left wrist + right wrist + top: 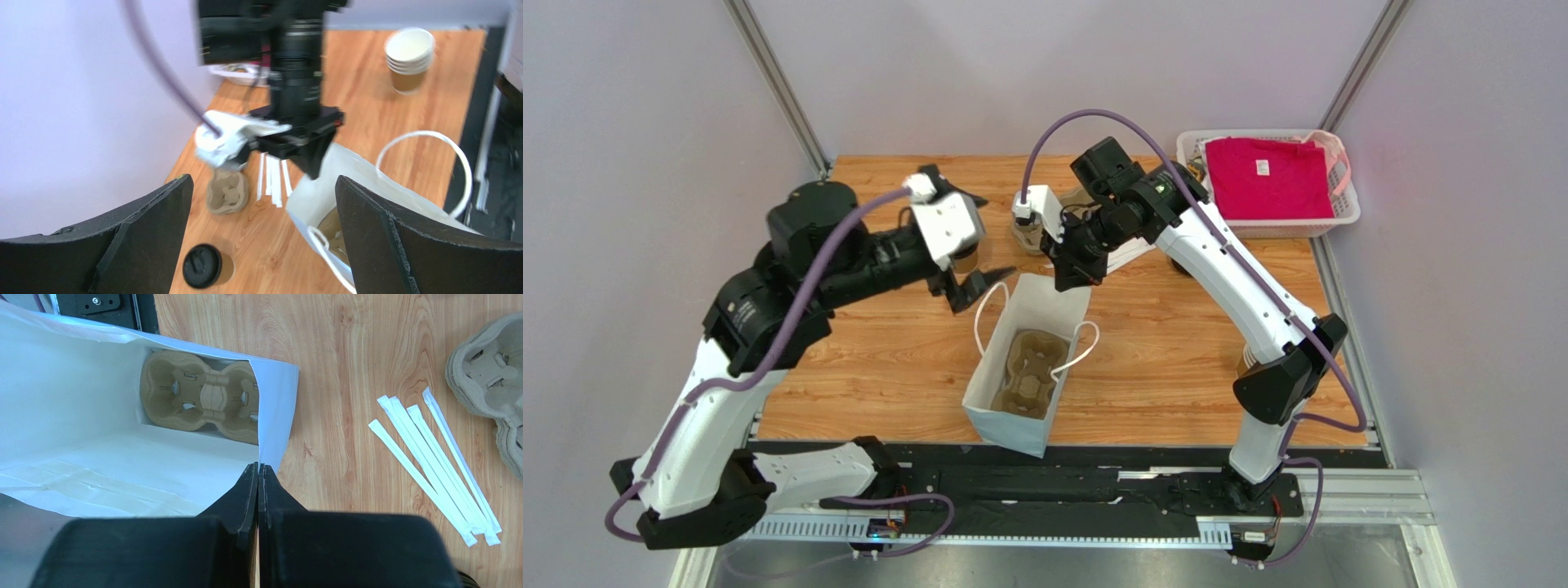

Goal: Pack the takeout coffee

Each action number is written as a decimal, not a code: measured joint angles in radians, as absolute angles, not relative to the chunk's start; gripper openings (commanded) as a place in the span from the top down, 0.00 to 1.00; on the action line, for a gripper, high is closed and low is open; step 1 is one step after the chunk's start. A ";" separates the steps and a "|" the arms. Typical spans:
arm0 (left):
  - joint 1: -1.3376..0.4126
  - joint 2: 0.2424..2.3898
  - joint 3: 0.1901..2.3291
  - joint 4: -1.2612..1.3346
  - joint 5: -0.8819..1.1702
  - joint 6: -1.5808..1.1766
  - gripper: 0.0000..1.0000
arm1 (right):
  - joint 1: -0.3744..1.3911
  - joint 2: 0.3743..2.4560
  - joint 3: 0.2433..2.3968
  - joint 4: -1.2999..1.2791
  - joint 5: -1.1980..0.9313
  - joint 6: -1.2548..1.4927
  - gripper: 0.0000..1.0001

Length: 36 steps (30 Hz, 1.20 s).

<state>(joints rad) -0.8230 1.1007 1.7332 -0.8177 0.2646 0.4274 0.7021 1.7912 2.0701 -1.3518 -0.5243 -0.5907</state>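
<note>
Wooden bench (344, 367) underneath: the right tool (258, 471) is pinched shut on the rim of the white paper bag (92, 404), a pulp cup carrier (202, 401) lying inside. The left tool (263, 180) gapes wide, holding nothing; the takeout coffee (202, 265) stands on the bench beneath it, outside the bag.

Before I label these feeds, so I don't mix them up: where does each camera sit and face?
Top external: high behind the robot, looking down; both arms, white bag show.
Left wrist: looks past its open left hand at the lidded cup.
Right wrist: looks down past its shut right hand into the bag.
All share the bag.
</note>
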 measured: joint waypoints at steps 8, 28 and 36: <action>-0.521 1.161 1.809 -0.875 0.233 0.218 0.04 | 0.653 1.789 2.050 -1.351 -0.525 -0.591 1.00; -0.270 1.775 1.787 -0.980 0.071 0.119 0.04 | 0.580 1.654 1.850 -1.326 -0.509 -0.574 1.00; -0.270 1.888 1.814 -0.949 0.029 0.126 0.04 | 0.554 1.647 1.847 -1.325 -0.481 -0.574 1.00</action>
<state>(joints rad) -0.2695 1.8877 1.8141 -0.9493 0.0288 0.1257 0.5545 1.6474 1.8465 -1.3254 -0.4808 -0.5743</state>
